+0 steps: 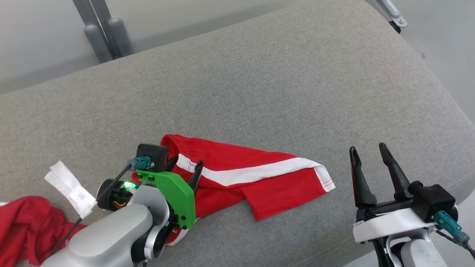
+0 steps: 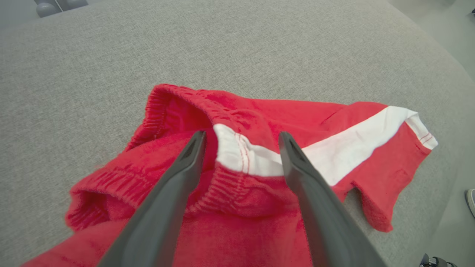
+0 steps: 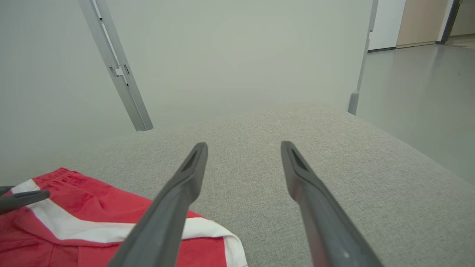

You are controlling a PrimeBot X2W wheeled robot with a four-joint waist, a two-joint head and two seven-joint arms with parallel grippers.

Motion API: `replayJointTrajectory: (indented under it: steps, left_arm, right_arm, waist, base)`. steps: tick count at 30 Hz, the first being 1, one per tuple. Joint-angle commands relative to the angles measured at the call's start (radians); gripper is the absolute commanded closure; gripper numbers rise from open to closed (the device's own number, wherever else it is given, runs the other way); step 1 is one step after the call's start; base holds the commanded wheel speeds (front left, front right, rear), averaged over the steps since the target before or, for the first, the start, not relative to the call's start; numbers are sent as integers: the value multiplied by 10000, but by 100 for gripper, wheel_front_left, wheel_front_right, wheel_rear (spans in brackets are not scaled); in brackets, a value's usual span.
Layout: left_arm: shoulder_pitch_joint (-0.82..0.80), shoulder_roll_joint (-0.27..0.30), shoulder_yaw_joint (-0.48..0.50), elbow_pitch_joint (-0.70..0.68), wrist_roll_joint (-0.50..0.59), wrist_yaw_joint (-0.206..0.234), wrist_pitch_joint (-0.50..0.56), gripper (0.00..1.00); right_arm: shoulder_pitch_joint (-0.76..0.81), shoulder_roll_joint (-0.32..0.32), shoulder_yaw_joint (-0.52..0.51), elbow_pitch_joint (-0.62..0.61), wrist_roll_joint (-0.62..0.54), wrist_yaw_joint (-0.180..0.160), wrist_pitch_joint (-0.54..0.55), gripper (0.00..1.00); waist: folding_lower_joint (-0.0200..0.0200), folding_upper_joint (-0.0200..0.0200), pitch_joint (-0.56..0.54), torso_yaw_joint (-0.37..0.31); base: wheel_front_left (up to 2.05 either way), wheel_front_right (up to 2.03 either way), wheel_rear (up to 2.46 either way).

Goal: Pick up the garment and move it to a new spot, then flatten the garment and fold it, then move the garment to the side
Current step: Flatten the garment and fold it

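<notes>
The garment [image 1: 241, 163] is a pair of red shorts with a white side stripe, lying crumpled on the grey cushion [image 1: 259, 81]. My left gripper [image 1: 186, 161] stands open over its elastic waistband end. In the left wrist view the gripper [image 2: 242, 134] straddles the bunched waistband and the stripe's end of the garment [image 2: 259, 115], with nothing pinched. Off to the right of the garment's hem, my right gripper [image 1: 367, 148] is open above bare cushion. The right wrist view shows that gripper [image 3: 243, 144] empty, with the garment [image 3: 74, 207] at the lower left.
A second bunch of red cloth [image 1: 22, 222] lies at the lower left edge. A white tag [image 1: 70, 189] hangs on my left arm's cable. Grey metal posts [image 1: 107, 37] stand behind the cushion. The cushion's rounded edge [image 1: 456, 111] drops to the floor [image 3: 419, 81] on the right.
</notes>
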Motion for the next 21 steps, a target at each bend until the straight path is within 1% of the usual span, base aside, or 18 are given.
replayJointTrajectory:
  steps: [1,3,6,9,11,14,16,19,21]
  left_arm:
    - [-157,-67,1,158,-55,-199,44,100]
    - [-244,-191,5,214,21,-395,-41,100]
    - [-338,-305,195,-82,175,-391,-477,100]
    - [-180,-290,369,-1099,342,-120,-970,100]
    - [219,-213,348,-2116,364,124,-1180,100]
    - [1130,62,296,-3644,-6,458,-1359,100]
    - [1871,300,285,-4260,-384,606,-1504,100]
    - [2823,527,255,-4486,-951,308,-1648,100]
    - [3342,444,223,-4245,-1361,27,-1665,100]
  right_arm:
    - [50,-38,-26,-11,-46,1,-31,0]
    - [124,-45,-82,5,-50,1,-31,0]
    - [258,-64,-229,16,-57,1,-31,0]
    - [455,-92,-418,-16,-70,1,-30,0]
    - [623,-113,-539,-58,-90,1,-30,0]
    - [782,-141,-680,-95,-123,1,-30,0]
    - [810,-158,-729,-112,-111,1,-30,0]
    - [791,-208,-735,-119,-105,1,-30,0]
    - [724,-270,-674,-104,-127,1,-30,0]
  waist:
    - [-1,0,48,-60]
    - [-1,0,58,-63]
    - [-1,0,-27,52]
    - [-1,0,-126,290]
    - [-1,0,-194,494]
    - [-1,0,-228,825]
    - [-1,0,-206,1029]
    - [-1,0,-150,1340]
    - [-1,0,-97,1528]
  base:
    - [0,0,0]
    - [0,0,0]
    - [0,0,0]
    - [0,0,0]
    - [0,0,0]
    - [0,0,0]
    - [0,0,0]
    - [0,0,0]
    - [0,0,0]
